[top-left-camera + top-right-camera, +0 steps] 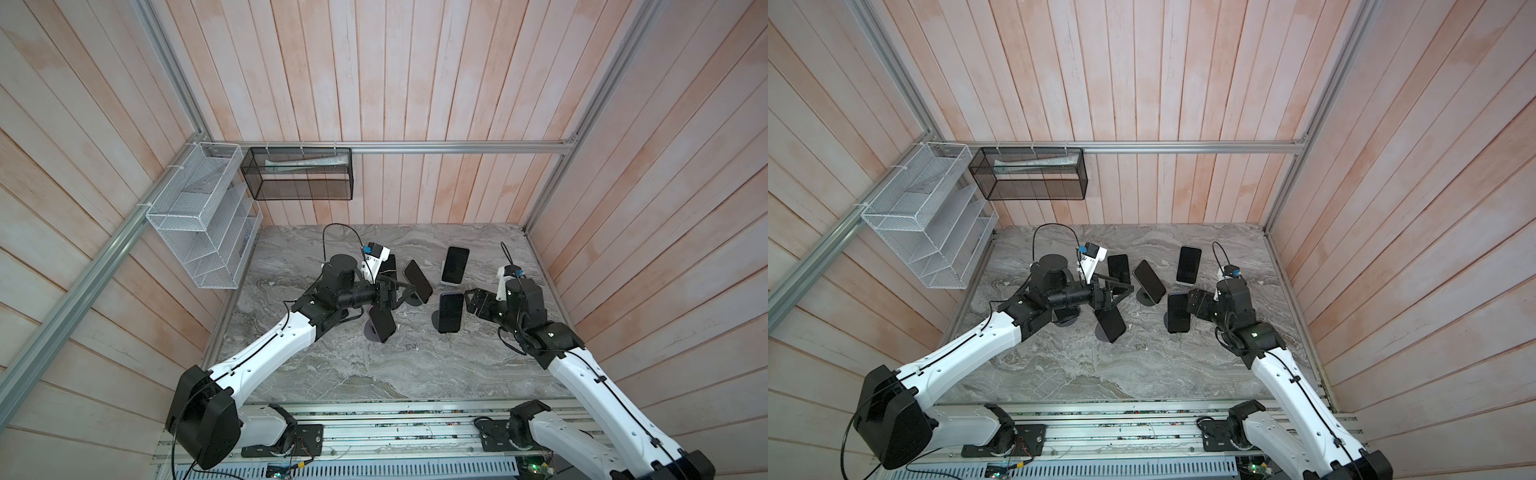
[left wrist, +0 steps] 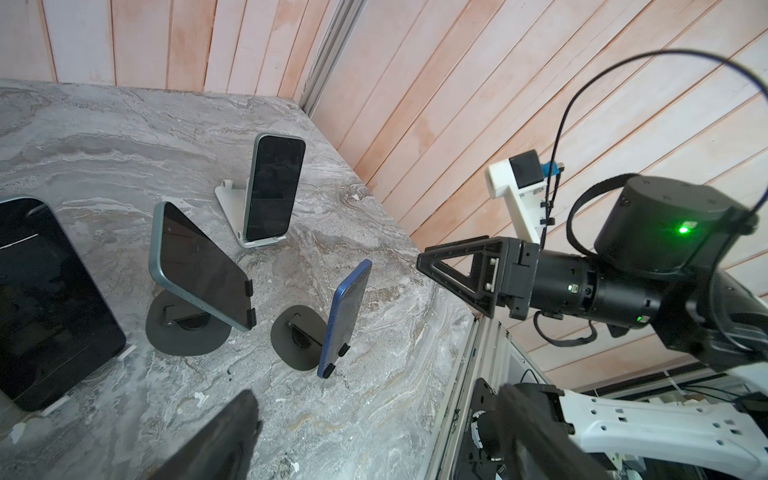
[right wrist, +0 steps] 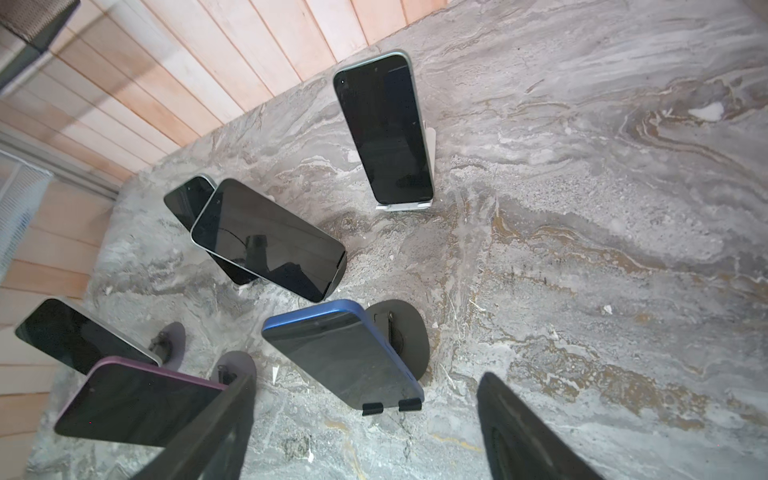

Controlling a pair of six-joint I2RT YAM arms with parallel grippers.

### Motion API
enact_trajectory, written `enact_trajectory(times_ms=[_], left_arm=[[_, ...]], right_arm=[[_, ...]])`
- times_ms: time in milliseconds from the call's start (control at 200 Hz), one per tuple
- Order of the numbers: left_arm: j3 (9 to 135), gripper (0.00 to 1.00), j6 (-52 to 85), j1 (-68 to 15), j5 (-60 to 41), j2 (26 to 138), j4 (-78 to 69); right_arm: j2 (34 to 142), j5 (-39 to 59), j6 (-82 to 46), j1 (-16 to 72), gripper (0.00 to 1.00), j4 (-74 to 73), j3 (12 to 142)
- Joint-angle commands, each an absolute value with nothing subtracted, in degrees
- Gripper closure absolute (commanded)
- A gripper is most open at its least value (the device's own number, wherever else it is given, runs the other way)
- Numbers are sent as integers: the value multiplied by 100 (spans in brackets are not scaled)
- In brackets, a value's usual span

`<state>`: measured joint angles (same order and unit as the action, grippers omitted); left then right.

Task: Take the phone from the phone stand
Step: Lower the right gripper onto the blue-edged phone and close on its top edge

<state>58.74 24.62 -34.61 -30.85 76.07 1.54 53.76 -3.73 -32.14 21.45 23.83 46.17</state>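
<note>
Colours on your grey-veined marble table (image 3: 582, 216)
You see a blue-edged phone (image 3: 332, 345) on a black round stand (image 3: 411, 332); near it a purple-edged phone (image 3: 137, 395), beyond it a white stand (image 3: 405, 205).

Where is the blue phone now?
In a top view the blue phone leans on a dark round stand right of centre, directly ahead of the right gripper, jaws open.

- where is the blue phone (image 3: 340, 357)?
- near the middle of the worktop (image 3: 582, 249). it leans back on a round dark stand (image 3: 409, 332).
- and its screen?
- all black. two little hooks (image 3: 372, 408) hold its bottom edge.
</note>
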Motion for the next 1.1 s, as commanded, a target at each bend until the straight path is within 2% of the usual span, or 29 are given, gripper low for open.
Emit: enact_trajectory(times_ms=[0,55,145,245,420,1095], left_arm=[[6061,6,2170,-3497,-2572,7415,426],[6037,0,2180,-3496,-2211,7320,456],[6038,0,2197,-3495,-1828,7286,523],[6091,0,2206,-3489,-1353,7257,674],[5999,0,2331,-3383,-694,7066,649],[5960,0,2583,-3171,-1219,7066,536]], right_arm=[[5684,-1059,-2930,2455,12,2590,5002],[5814,-1190,-2918,2571,11,2531,5101],[5972,-1172,-2935,2686,11,2347,5158],[6170,-1271,-2938,2838,5,2294,5240],[6363,-1491,-2891,2974,3,2435,5428],[7325,-1615,-3033,3313,2,2477,5555]])
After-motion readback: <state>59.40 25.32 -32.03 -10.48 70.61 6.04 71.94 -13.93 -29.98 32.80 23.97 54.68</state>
